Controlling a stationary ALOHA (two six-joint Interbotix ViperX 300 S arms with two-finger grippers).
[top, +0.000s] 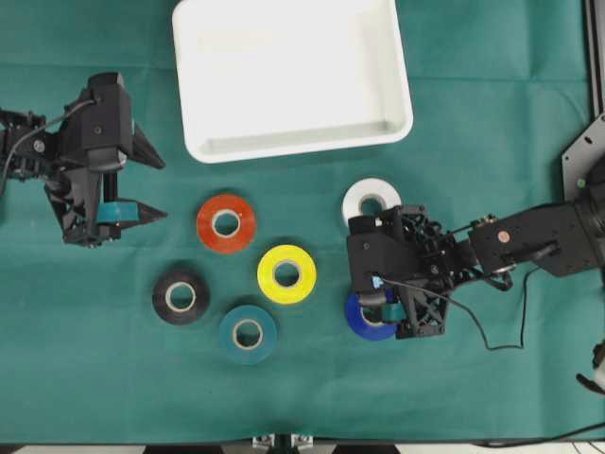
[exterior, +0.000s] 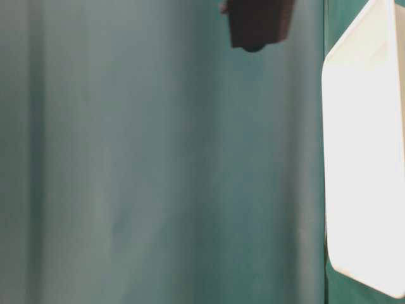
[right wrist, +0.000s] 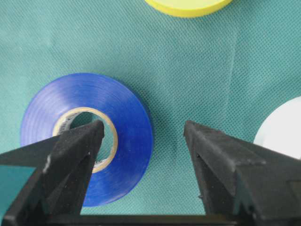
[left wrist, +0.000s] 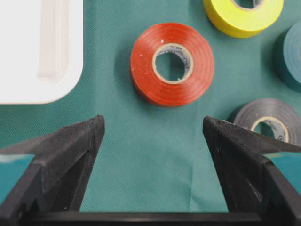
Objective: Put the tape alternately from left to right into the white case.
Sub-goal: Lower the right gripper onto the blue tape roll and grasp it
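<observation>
Six rolls of tape on the counter [top: 95, 378] (red [top: 226, 223], white [top: 371, 198], black [top: 181, 296], yellow [top: 286, 274], teal [top: 248, 333], blue [right wrist: 87, 136]); one white case [top: 284, 142]. Left hand [left wrist: 153, 136] parted, holding nothing. Right hand [right wrist: 143, 136] wide, straddling blue's rim.

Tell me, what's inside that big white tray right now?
Nothing shows inside the white case: only its bare floor. All six rolls lie outside on the green cloth, the blue roll partly covered by the right gripper.

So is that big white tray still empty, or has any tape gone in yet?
Empty. The overhead view shows the white case with a bare floor, and all six rolls still lie on the green cloth below it.
</observation>
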